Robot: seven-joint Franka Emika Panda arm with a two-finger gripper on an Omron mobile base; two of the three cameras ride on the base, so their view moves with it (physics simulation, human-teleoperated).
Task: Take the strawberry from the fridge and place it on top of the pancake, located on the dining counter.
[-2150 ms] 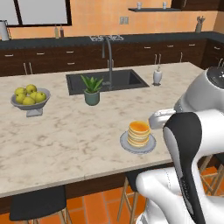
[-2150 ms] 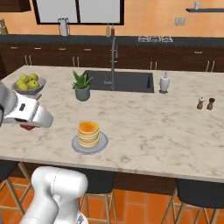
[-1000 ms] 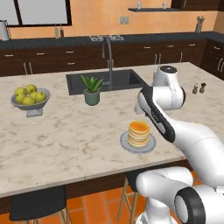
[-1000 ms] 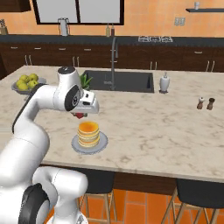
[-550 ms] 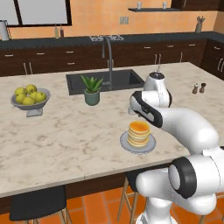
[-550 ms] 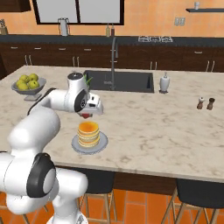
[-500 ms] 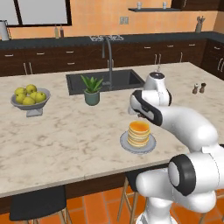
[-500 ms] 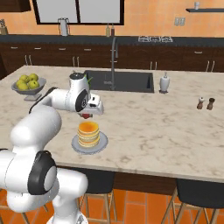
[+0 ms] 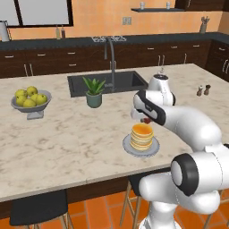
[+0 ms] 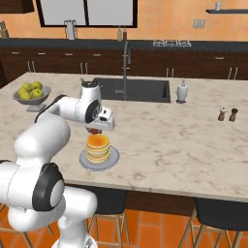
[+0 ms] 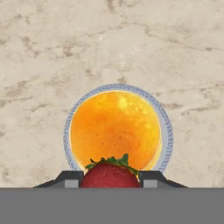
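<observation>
The pancake (image 9: pixel 142 135) (image 10: pixel 98 147) (image 11: pixel 114 129) is a golden stack with an orange top on a round grey plate (image 11: pixel 167 135), standing on the beige marbled dining counter (image 9: pixel 67 134) (image 10: pixel 160 140) (image 11: pixel 52 52). My gripper (image 9: pixel 144 120) (image 10: pixel 95 131) (image 11: pixel 110 176) hangs just above the stack, pointing down, shut on the strawberry (image 11: pixel 110 174) (image 9: pixel 145 120) (image 10: pixel 95 131). In the hand view the red fruit with green leaves sits between the two dark fingertips, over the near edge of the pancake. The fridge is out of view.
A grey bowl of yellow-green fruit (image 9: pixel 30 98) (image 10: pixel 32 92) and a potted plant (image 9: pixel 94 93) stand on the counter's left part. The dark sink (image 9: pixel 107 82) (image 10: pixel 133 88) with a tall faucet lies behind. A soap dispenser (image 10: pixel 182 91) and shakers (image 9: pixel 202 90) (image 10: pixel 227 114) stand further right.
The arm has swung in over the counter and come down above the pancake with the strawberry held. In the last half second it barely moved.
</observation>
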